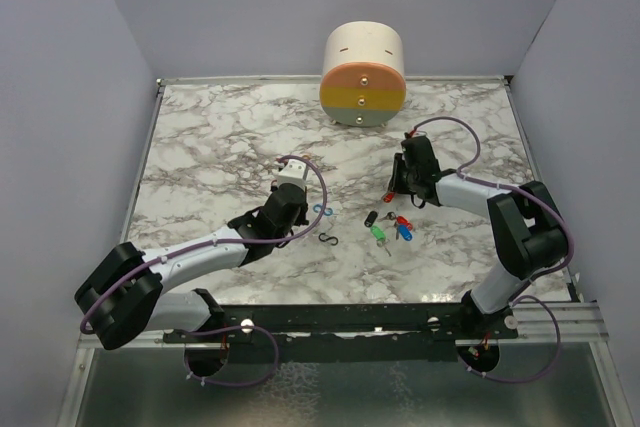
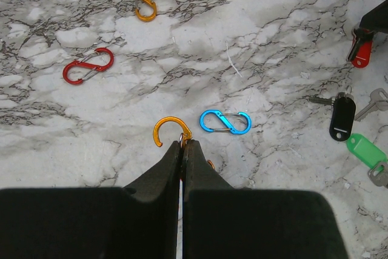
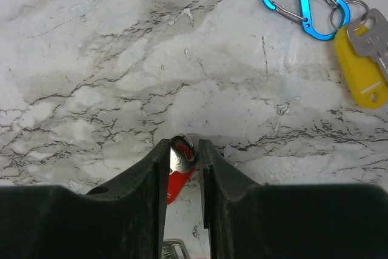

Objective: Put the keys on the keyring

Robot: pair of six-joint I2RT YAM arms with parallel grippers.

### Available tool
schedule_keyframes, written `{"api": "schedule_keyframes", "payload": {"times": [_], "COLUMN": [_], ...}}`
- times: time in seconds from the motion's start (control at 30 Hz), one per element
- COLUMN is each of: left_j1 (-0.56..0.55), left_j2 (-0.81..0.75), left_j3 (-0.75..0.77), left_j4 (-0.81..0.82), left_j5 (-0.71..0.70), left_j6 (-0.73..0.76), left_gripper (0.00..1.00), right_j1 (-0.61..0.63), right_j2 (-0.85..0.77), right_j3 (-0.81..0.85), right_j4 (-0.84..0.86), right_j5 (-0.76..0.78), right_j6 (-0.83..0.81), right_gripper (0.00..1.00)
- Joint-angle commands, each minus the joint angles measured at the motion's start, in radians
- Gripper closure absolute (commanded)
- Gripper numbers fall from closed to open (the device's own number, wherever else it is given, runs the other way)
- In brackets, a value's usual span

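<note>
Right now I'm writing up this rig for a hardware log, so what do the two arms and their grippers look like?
Both the left arm and right arm have pale grey-white links between bulky black joints, each with a looping purple cable. A small white box sits by the left wrist. The left gripper and right gripper have matte black, wedge-shaped fingers tapering to narrow tips.

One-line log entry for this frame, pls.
left gripper: shut on orange clip | right gripper: closing on red key | status: key and clip apart, not yet joined

White-and-grey marble-patterned table (image 1: 200,147), plain pale lavender walls (image 1: 300,7) on three sides, soft even light
</note>
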Motion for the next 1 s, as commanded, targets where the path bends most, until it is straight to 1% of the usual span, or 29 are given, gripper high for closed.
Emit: {"api": "schedule_keyframes", "payload": {"times": [0.0, 0.07, 0.13, 0.27, 0.33, 0.97], "left_j1": [-0.004, -0.004, -0.004, -0.004, -0.005, -0.005], "left_j2": [-0.009, -0.010, -0.012, -0.015, -0.016, -0.017], "left_j3": [-0.005, -0.006, -0.007, -0.009, -0.010, 0.005], "left_j4": [0.023, 0.021, 0.020, 0.018, 0.018, 0.010], "left_j5": [-0.002, -0.002, -0.004, -0.005, -0.006, -0.015], "left_j6": [0.007, 0.006, 0.006, 0.007, 0.007, 0.015], "left_gripper": [1.00, 1.00, 1.00, 1.00, 1.00, 1.00], "right_j1": [-0.009, -0.011, -0.013, -0.014, -0.015, -0.016], "right_j2": [0.002, 0.008, 0.007, 0.008, 0.011, 0.001], "right_j3": [0.019, 0.021, 0.019, 0.019, 0.020, 0.026], "right_j4": [0.028, 0.025, 0.025, 0.026, 0.024, 0.016], "right_j5": [0.037, 0.035, 0.033, 0.031, 0.027, 0.014], "right_j6": [0.004, 0.005, 0.003, 0.003, 0.002, -0.018], "right_gripper": [0.74, 0.75, 0.80, 0.82, 0.86, 0.97]}}
